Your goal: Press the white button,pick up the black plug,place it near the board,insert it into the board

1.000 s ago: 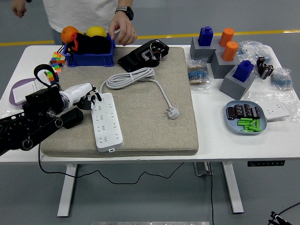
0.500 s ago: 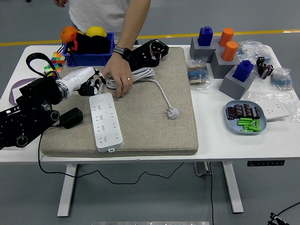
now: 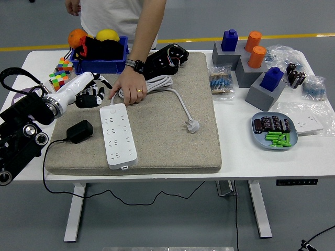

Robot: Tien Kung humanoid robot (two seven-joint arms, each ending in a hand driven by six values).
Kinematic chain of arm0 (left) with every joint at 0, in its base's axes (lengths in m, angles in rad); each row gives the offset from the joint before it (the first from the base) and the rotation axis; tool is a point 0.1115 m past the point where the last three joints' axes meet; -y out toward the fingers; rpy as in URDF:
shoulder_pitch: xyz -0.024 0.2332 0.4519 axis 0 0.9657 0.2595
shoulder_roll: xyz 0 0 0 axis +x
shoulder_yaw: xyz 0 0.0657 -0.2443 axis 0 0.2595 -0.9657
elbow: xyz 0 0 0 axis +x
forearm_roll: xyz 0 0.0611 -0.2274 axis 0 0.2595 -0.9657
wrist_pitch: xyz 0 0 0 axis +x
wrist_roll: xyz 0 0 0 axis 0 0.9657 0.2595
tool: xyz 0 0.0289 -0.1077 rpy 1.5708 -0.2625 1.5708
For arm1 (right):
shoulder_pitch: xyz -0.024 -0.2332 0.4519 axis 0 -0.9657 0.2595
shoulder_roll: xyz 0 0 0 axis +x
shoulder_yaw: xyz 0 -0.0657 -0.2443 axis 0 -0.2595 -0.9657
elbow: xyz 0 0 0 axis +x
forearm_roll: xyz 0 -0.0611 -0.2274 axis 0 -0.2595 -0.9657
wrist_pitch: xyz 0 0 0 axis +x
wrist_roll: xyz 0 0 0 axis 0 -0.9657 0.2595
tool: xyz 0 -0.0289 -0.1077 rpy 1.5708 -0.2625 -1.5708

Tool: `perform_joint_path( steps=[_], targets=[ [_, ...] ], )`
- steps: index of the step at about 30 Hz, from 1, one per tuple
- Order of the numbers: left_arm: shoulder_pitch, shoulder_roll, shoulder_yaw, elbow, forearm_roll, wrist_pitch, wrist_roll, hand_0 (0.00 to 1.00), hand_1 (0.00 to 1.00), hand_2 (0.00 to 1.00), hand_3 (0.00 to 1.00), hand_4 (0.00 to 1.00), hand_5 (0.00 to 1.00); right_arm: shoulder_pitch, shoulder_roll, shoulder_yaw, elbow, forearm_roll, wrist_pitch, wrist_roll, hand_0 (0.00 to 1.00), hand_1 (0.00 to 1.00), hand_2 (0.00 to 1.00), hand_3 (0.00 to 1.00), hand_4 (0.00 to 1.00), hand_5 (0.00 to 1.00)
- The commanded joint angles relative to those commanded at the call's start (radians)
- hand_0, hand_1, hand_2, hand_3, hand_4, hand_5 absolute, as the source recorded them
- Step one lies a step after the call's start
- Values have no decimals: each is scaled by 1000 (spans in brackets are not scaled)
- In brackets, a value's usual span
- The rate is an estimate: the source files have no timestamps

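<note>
At the far left, the robot's left arm has drawn back toward the table's nine o'clock edge over the last second; its left hand (image 3: 93,95), white forearm and dark fingers, now hangs above the mat's ten o'clock side, where a second ago it sat at the head of the white rectangular power strip (image 3: 119,135). The fingers look loosely spread and grip nothing, though they are small and partly dark against dark. The right hand is not in view.

Just below, at the mat's eight o'clock side, the black plug (image 3: 80,131), a blocky adapter on a thin black cord, lies on the grey fabric mat (image 3: 172,141) just beside the strip's left edge, untouched and seemingly unmoved.

Next to the right, the person's hand (image 3: 127,90), wearing a dark wristwatch and a ring, has come in from twelve o'clock and rests on the coiled white cable (image 3: 144,85) just above the strip's top end; half a second ago it lay slightly further right. The strip itself stays lengthwise on the mat, and the cable's white three-pin plug (image 3: 193,125) lies loose toward the mat's right edge.

My reading: the retreat suggests the button press at the strip's top is over or interrupted by the person's reach. The next step would be grasping the black plug, which needs the hand to swing down toward seven o'clock, clear of the person's hand.
</note>
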Motion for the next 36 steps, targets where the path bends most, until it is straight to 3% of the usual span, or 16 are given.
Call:
perform_joint_path(
  steps=[2, 3, 8, 9, 12, 14, 15, 36],
  targets=[
    [42, -7, -45, -13, 19, -3, -9, 318, 484, 506, 647, 662, 2, -1, 1, -1, 1, 1, 0, 0, 719, 698, 683, 614, 715, 422],
    [55, -9, -59, -15, 25, -3, -12, 640, 768, 719, 624, 861, 2, -1, 1, -1, 1, 0, 0, 0, 717, 698, 683, 615, 714, 422],
    [116, -30, -154, -24, 56, -21, -35, 640, 768, 719, 624, 861, 2, 0, 0, -2, 2, 0, -1, 1, 717, 698, 683, 615, 714, 422],
    [122, -33, -167, -24, 60, -24, -38, 697, 821, 782, 540, 948, 2, 0, 0, -1, 2, 0, -1, 1, 718, 698, 683, 615, 714, 421],
    [137, -39, -196, -16, 70, -35, -50, 697, 821, 782, 540, 948, 2, -1, 1, -1, 2, 1, -1, 1, 718, 698, 683, 615, 714, 421],
    [141, -38, -199, -9, 72, -40, -54, 697, 821, 782, 540, 948, 2, 0, 1, 0, 2, 0, -1, 1, 718, 698, 683, 615, 714, 421],
    [144, -37, -198, -5, 73, -45, -54, 740, 843, 784, 490, 984, 2, 0, 1, 0, 2, 1, 0, 1, 718, 698, 683, 615, 714, 421],
    [188, 9, -184, 80, 73, -60, -66, 701, 797, 735, 506, 986, 2, 2, 2, 0, 4, 3, 0, 1, 719, 698, 683, 614, 714, 423]
  ],
)
